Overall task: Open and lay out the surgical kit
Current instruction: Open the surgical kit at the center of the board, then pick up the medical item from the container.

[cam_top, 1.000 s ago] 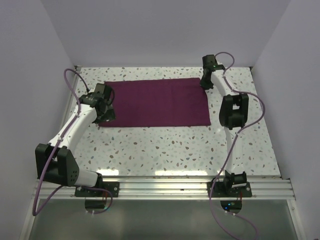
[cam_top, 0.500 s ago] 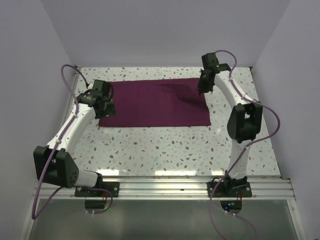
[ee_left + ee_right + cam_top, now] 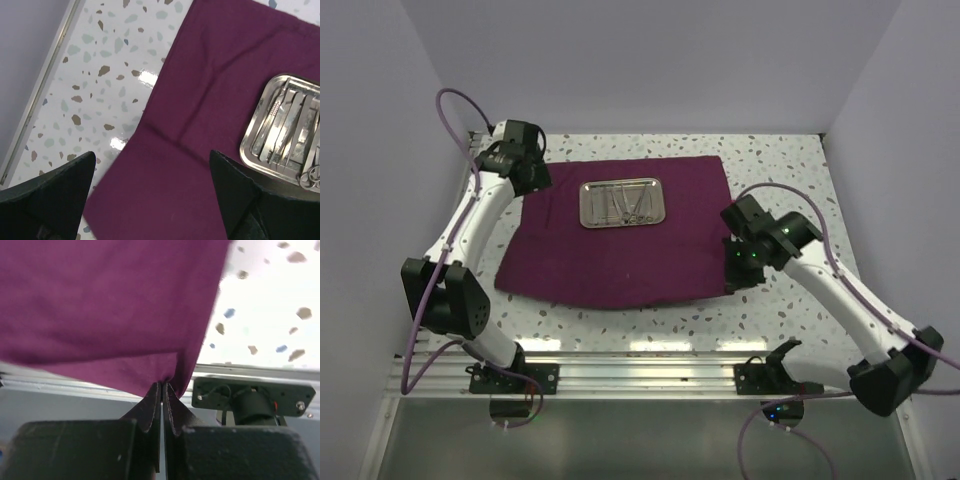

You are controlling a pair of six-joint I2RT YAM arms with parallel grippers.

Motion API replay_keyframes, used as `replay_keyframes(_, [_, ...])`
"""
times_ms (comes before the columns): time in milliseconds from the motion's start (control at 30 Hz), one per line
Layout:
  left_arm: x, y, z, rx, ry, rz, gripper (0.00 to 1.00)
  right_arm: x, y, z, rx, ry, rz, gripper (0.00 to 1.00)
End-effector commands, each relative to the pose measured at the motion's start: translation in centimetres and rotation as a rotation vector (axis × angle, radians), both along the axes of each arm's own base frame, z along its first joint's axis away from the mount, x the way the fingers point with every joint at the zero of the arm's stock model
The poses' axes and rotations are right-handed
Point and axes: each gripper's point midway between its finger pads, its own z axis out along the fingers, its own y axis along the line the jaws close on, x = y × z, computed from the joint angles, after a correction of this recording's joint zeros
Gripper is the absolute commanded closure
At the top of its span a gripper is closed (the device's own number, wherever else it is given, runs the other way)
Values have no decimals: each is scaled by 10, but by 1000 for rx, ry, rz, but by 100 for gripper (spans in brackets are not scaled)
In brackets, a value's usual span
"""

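The surgical kit's maroon cloth wrap (image 3: 620, 250) lies unfolded on the speckled table, its near flap spread toward the arms. A shiny steel tray (image 3: 623, 203) with thin silver instruments (image 3: 287, 127) sits on its far half. My right gripper (image 3: 740, 270) is shut on the cloth's near right corner (image 3: 165, 375), pinching the fabric between its fingertips. My left gripper (image 3: 525, 175) hovers open over the cloth's far left corner (image 3: 165, 165), holding nothing, its fingers (image 3: 235, 190) standing wide apart.
White walls close the table on three sides. An aluminium rail (image 3: 650, 372) with the arm bases runs along the near edge. The right arm's base mount (image 3: 255, 400) shows under the lifted cloth. Purple cables loop off both arms.
The right gripper has pulled the cloth's top flap from the far right toward the near edge, uncovering the steel tray. The left gripper has moved from the cloth's left edge to its far left corner.
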Motion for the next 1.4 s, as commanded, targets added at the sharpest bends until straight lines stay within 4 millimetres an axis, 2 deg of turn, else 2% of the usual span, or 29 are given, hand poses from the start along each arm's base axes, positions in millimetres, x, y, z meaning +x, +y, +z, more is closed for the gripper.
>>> replay_keyframes(0, [20, 8, 34, 17, -110, 25, 0, -51, -52, 0, -157, 111, -110, 100])
replay_keyframes(33, [22, 6, 35, 8, -115, 23, 0, -59, -59, 3, -167, 104, -114, 100])
replay_keyframes(133, [22, 1, 27, -19, -101, 20, 0, -63, -77, -6, -240, 89, -163, 98])
replay_keyframes(167, [21, 0, 24, -25, -93, 15, 0, -63, -78, -8, -251, 94, -173, 74])
replay_keyframes(200, [20, -1, 21, -31, -86, 12, 0, -65, -77, -13, -255, 116, -173, 2])
replay_keyframes(300, [16, -8, 7, -62, -61, -15, 0, -63, -70, -23, -269, 177, -170, 2])
replay_keyframes(333, [12, -10, -2, -64, -37, -37, 0, -58, -66, -25, -264, 172, -166, 2])
replay_keyframes(400, [18, -26, -5, -125, -63, -115, 0, -48, -60, -23, -252, 156, -138, 2])
replay_keyframes(467, [24, -46, -12, -191, -77, -209, 0, -33, -55, -20, -250, 118, -122, 2])
replay_keyframes(567, [36, -74, -20, -206, -67, -300, 0, -9, -38, -11, -189, 47, -88, 2])
replay_keyframes(600, [38, -92, -20, -199, -60, -341, 0, -1, -32, -5, -167, 21, -82, 2])
replay_keyframes(633, [49, -102, -24, -178, -46, -359, 0, 7, -25, -4, -146, 0, -81, 2])
replay_keyframes(700, [56, -131, -29, -158, -23, -415, 0, 14, -18, -2, -126, -3, -80, 2])
replay_keyframes(767, [70, -146, -41, -136, 17, -415, 5, 19, -12, -2, -112, -6, -81, 2])
replay_keyframes(833, [81, -158, -54, -132, 42, -402, 17, 23, -9, -3, -108, -7, -79, 2])
replay_keyframes(867, [84, -160, -58, -133, 45, -398, 26, 23, -10, -3, -111, -10, -80, 2])
replay_keyframes(900, [87, -161, -63, -134, 51, -393, 44, 24, -10, -2, -114, -14, -75, 2])
replay_keyframes(967, [92, -163, -75, -128, 68, -388, 56, 27, -14, 1, -130, -35, -68, 2])
replay_keyframes(1133, [94, -175, -102, -125, 110, -428, 60, 33, -24, 7, -187, -69, -53, 1])
replay_keyframes(1367, [91, -205, -116, -143, 118, -496, 60, 40, -27, 7, -224, -73, -39, 2])
